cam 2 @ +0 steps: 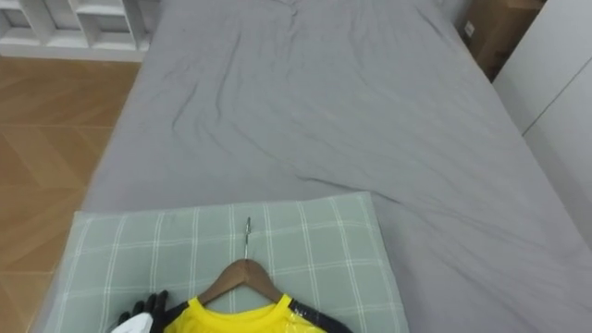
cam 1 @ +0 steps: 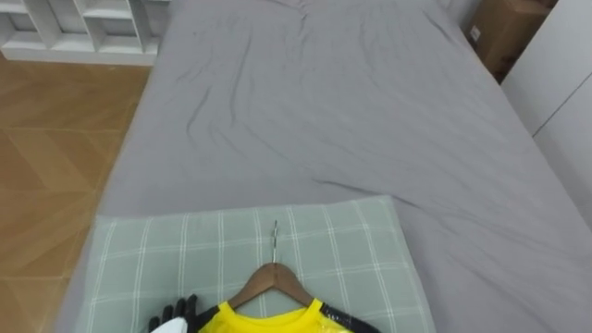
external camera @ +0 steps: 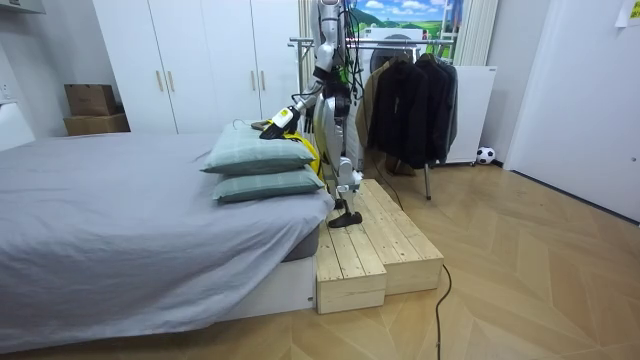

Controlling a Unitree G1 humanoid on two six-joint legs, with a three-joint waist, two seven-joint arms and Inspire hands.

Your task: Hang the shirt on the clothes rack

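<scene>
Yellow shirt (cam 1: 268, 322) on a wooden hanger (cam 1: 274, 281) lies flat on the green checked pillow (cam 1: 166, 259) at the near end of the bed (cam 1: 351, 111). Only the shirt's collar and shoulders show at the lower edge of the eye views, with dark trim on both shoulders. The hanger's metal hook (cam 1: 275, 239) points away from the robot, up the pillow towards the grey sheet. The hook rests on the pillow and is hung on nothing.

Left hand (cam 1: 178, 310) is at the lower left, dark fingers just beside the shirt's left shoulder, on or just over the pillow. The fingers are spread, not pinching the cloth. In the room view the same arm reaches out over the top pillow with the yellow cloth at its end.

Room view: the robot stands on a low wooden platform (external camera: 370, 250) at the head of the bed, facing along it and leaning towards the pillows. The checked pillow is stacked on a second pillow (external camera: 265, 186). A clothes rack (external camera: 410, 95) with dark jackets stands behind the robot, apart from the bed.

White wardrobes (external camera: 200, 60) line the far wall, and cardboard boxes (external camera: 90, 100) sit beyond the bed. A white shelf unit (cam 1: 83, 28) and wooden floor (cam 1: 46, 139) are to the robot's left.
</scene>
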